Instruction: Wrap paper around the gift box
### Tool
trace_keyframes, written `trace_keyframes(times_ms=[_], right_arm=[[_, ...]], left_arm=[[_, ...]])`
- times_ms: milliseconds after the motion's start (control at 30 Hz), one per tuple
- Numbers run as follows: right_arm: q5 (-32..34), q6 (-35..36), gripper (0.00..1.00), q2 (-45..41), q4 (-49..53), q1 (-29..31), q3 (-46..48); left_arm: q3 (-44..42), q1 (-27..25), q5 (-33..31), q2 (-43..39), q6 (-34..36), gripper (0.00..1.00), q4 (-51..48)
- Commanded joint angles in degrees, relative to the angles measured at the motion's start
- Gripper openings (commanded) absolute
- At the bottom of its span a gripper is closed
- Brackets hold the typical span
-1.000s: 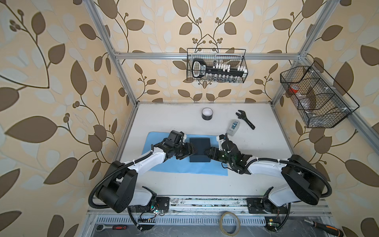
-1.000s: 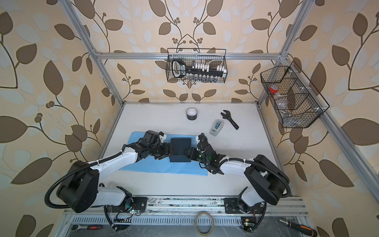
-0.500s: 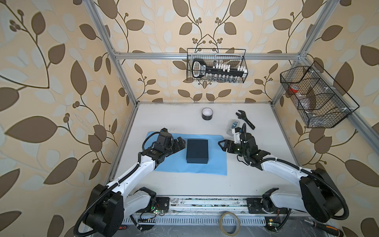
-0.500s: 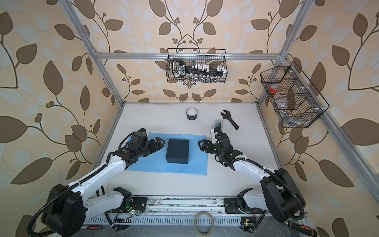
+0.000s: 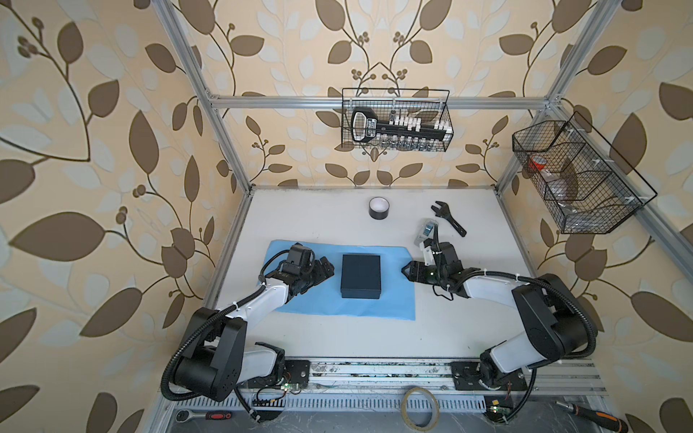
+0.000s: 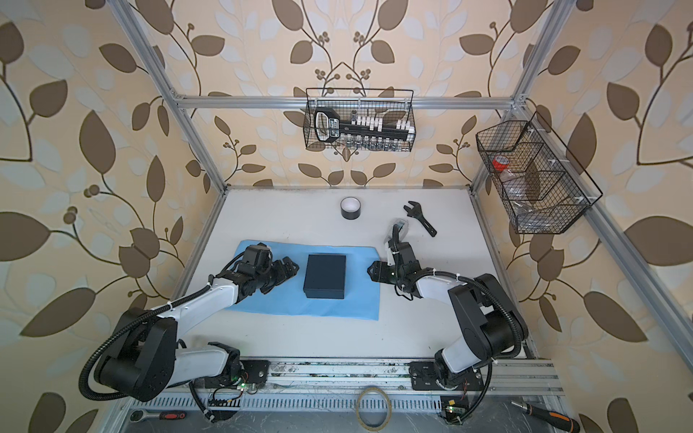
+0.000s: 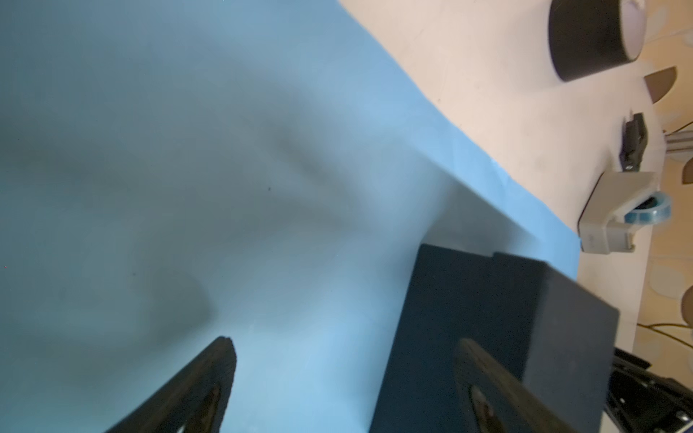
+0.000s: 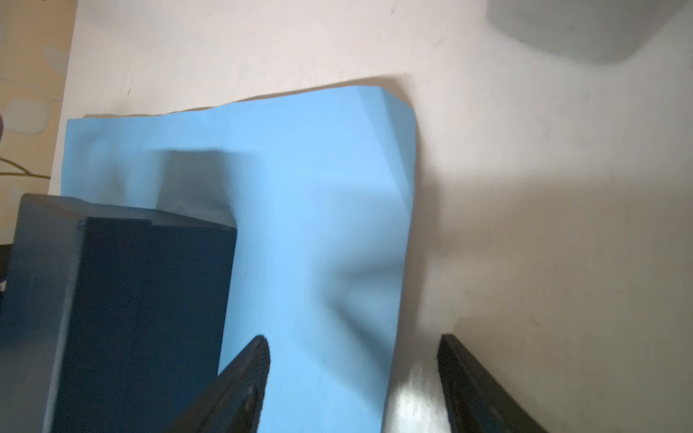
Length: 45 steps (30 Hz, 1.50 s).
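The gift box (image 5: 360,276) (image 6: 324,276) sits lid-up and flat near the middle of the paper (image 5: 393,300) (image 6: 360,300), which lies spread light-blue face up on the white table (image 5: 318,217). There is more sheet toward 9 o'clock of the box than toward 3 o'clock. The left gripper (image 5: 325,267) (image 6: 291,270) hovers over the paper at the box's 9 o'clock, pointing at it and just clear of its side. In the left wrist view its jaws stand wide apart with nothing between them, above bare paper (image 7: 262,187) beside the box (image 7: 468,318). The right gripper (image 5: 405,269) (image 6: 371,270) is at the box's 3 o'clock, apart from it, at the sheet's edge. In the right wrist view its jaws are also spread and hold nothing. One finger (image 8: 251,375) is over the paper (image 8: 318,187) and the other is over bare table. Whether either touches the surface cannot be told. A black tape roll (image 5: 378,208) stands at the box's 12 o'clock near the back wall. A small grey case (image 5: 425,230) and a black wrench (image 5: 448,218) lie toward 1 o'clock.
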State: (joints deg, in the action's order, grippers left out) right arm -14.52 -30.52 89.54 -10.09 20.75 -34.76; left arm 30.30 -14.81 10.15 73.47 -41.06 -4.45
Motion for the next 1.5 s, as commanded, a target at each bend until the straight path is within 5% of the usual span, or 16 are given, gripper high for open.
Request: trace_keyframes(times_ms=[0, 500, 1200, 1367, 1467], right_arm=[[-6.4, 0.0, 0.68, 2.4, -0.5, -1.1, 0.1], [-22.4, -4.1, 0.52, 1.8, -14.3, -6.3, 6.4], [-20.6, -14.7, 0.19, 3.9, -37.8, -3.0, 17.6], [-20.3, -14.3, 0.06, 1.8, -34.6, -4.2, 16.8], [-19.3, -10.9, 0.00, -0.3, -26.7, -4.5, 15.1]], left_arm=[[-2.0, 0.1, 1.9, 0.3, -0.4, 0.93, 3.2], [-4.4, 0.1, 3.0, 0.0, -0.2, 0.92, 4.5], [-3.9, 0.0, 5.8, -5.2, -0.6, 0.91, 2.4], [-2.1, -0.2, 6.3, -10.4, -0.6, 0.89, -0.2], [0.9, -4.9, 2.2, -14.8, 1.2, 0.88, -2.9]])
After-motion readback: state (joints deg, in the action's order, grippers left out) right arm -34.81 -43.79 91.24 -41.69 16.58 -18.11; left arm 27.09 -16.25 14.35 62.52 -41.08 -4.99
